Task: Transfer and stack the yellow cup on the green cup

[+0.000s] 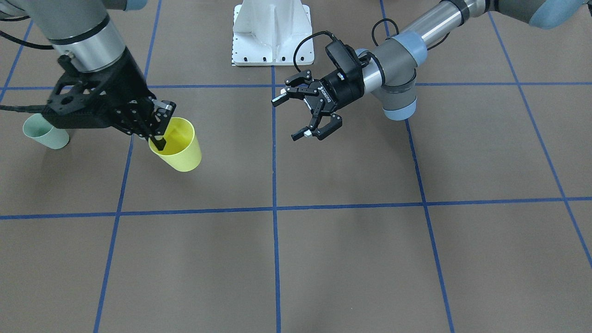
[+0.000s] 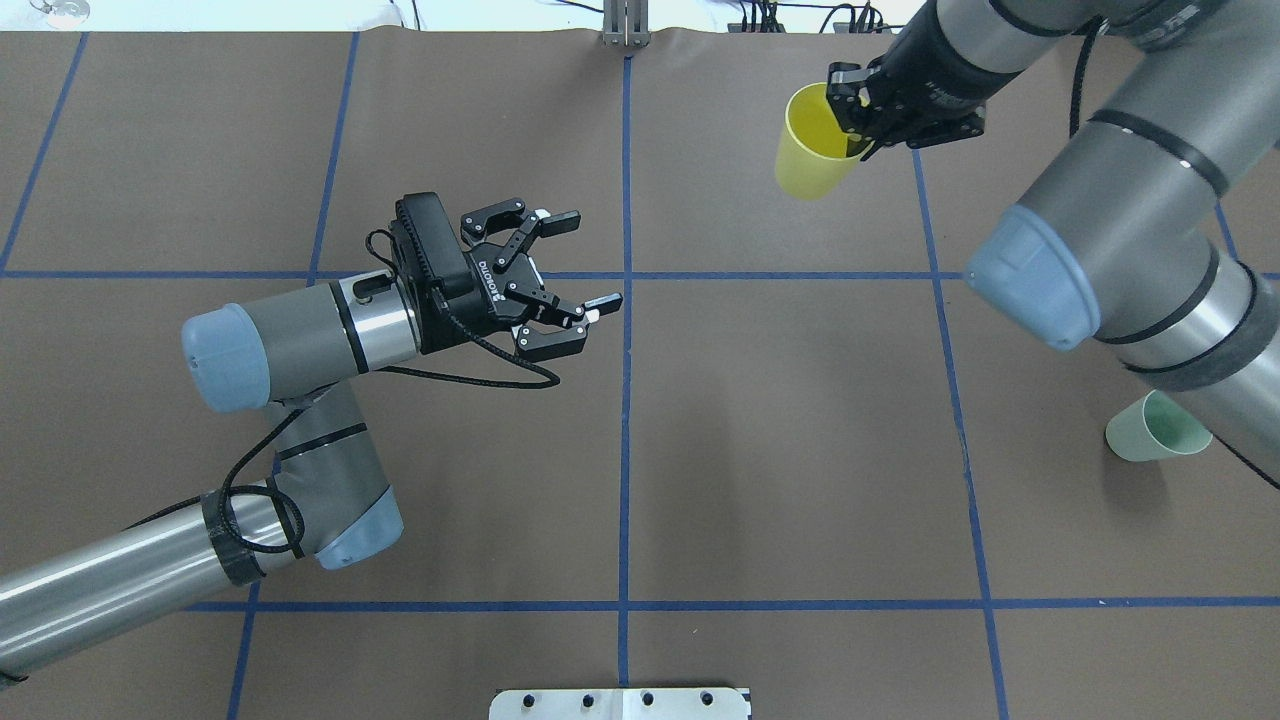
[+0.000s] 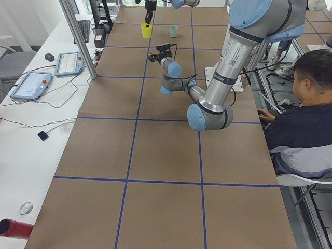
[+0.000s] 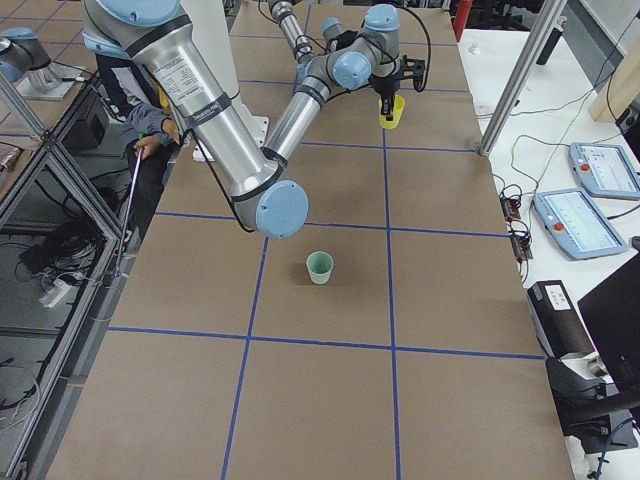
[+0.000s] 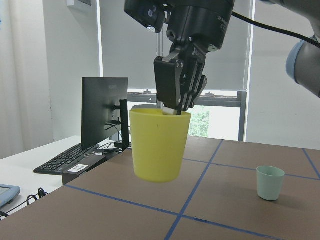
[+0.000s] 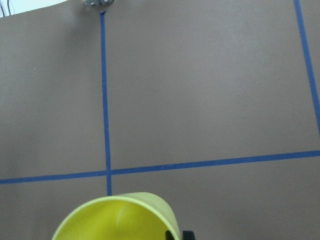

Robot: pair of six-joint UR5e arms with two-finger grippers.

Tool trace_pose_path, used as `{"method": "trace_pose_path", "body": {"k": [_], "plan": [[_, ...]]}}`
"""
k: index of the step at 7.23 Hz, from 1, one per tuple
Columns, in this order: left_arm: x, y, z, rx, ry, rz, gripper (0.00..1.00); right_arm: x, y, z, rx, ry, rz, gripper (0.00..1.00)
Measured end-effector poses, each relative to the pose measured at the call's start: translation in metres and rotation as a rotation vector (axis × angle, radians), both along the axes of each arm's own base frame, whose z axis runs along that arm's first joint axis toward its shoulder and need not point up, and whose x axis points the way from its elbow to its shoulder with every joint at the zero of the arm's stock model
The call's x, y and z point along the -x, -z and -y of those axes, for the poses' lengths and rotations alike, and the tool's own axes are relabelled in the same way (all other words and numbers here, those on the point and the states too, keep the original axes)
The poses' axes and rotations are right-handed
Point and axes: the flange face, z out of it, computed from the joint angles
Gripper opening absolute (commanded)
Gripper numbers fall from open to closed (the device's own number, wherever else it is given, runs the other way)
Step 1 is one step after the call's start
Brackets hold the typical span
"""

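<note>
White lettering on the body of my left gripper (image 2: 593,260) reads ROBOTIQ, turned sideways near the middle of the overhead view. Its jaws are spread wide and hold nothing. I can read no other writing.

My right gripper (image 1: 159,138) is pinched on the rim of the yellow cup (image 1: 179,149), one finger inside and one outside. This is at the left of the front-facing view, and the left wrist view shows the cup hanging clear of the table (image 1: 351,259). My right wrist camera catches only the cup's rim – the rest is cut off at the bottom edge.

The green cup (image 1: 44,134) stands upright at the far left of that front view, well apart from the yellow one and partly hidden behind my right arm.

The table is brown with a grid of blue tape, and my white base plate (image 1: 273,32) sits at top centre. Past it, a monitor (image 5: 104,102) and keyboard (image 5: 62,162) stand on a white desk by windows, and a person (image 3: 303,114) sits at the right edge of the left-side view.
</note>
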Motion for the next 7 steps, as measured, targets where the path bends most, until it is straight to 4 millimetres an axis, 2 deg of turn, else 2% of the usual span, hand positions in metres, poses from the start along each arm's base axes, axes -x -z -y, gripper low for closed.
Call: {"method": "trace_pose_path", "body": {"k": [1,2,3,5,6,7], "plan": [[0.004,-0.002,0.013,0.041,0.021,0.063,1.0,-0.031,-0.022,0.011,-0.003,0.001,-0.016,0.0],[0.01,-0.013,0.029,0.091,0.047,0.139,1.0,-0.058,-0.047,0.019,-0.018,0.018,-0.04,0.0],[0.021,-0.036,0.049,0.154,0.078,0.234,1.0,-0.084,-0.074,0.023,-0.035,0.046,-0.063,0.0],[0.052,-0.094,0.085,0.288,0.108,0.424,1.0,-0.131,-0.125,0.023,-0.073,0.113,-0.097,0.0],[0.076,-0.129,0.102,0.37,0.096,0.52,1.0,-0.153,-0.15,0.018,-0.097,0.155,-0.108,0.0],[0.111,-0.165,0.12,0.467,0.076,0.605,1.0,-0.174,-0.175,0.008,-0.116,0.195,-0.112,0.0]]}}
